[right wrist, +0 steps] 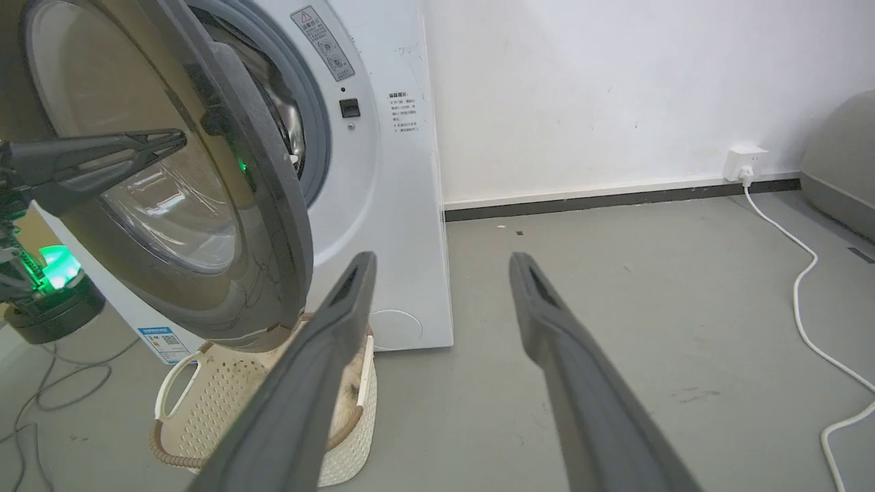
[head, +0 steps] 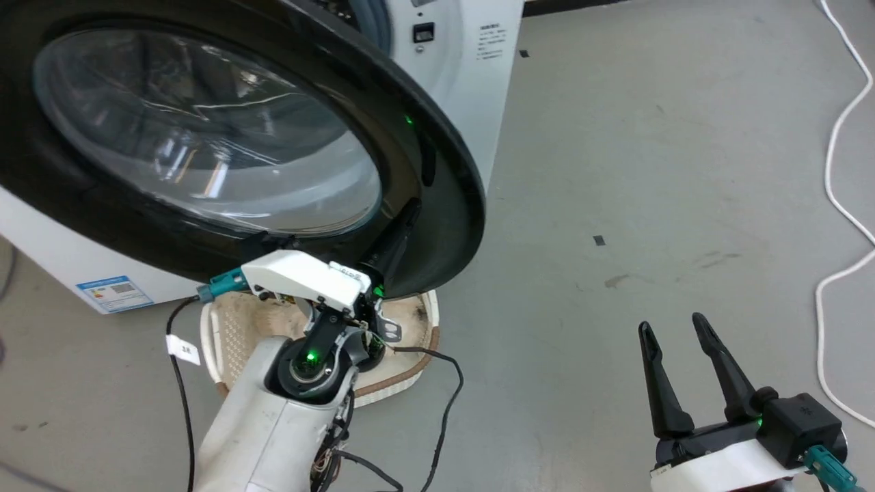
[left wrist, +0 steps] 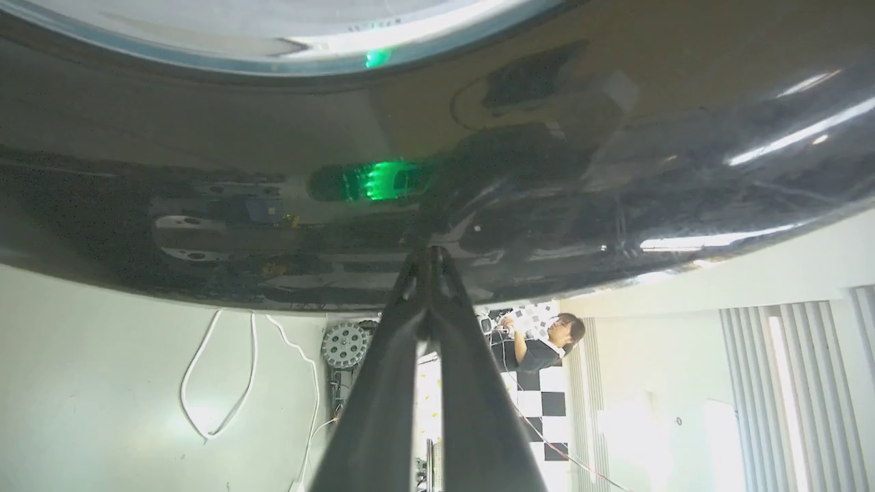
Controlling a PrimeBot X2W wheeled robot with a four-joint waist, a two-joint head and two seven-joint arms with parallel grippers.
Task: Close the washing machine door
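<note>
The washing machine door point(head: 451, 198), a black-rimmed disc with a clear glass bowl, stands ajar in front of the white washing machine point(head: 465, 82). In the right wrist view a gap separates the door point(right wrist: 273, 178) from the machine point(right wrist: 403, 225), with the grey gasket point(right wrist: 318, 137) behind it. My left gripper point(head: 412, 207) is shut, its tips touching the outer black rim low on the door's free side. In the left wrist view the joined tips of the left gripper point(left wrist: 429, 251) meet the glossy rim of the door point(left wrist: 615, 171). My right gripper point(head: 672, 324) is open and holds nothing, low right over the floor, away from the door.
A white plastic basket point(head: 410, 355) sits on the floor under the door, beside my left forearm. A white cable point(head: 830, 205) snakes along the floor at the right, running to a wall socket point(right wrist: 745, 160). A person point(left wrist: 540, 345) sits far off in the left wrist view. Grey floor lies right of the machine.
</note>
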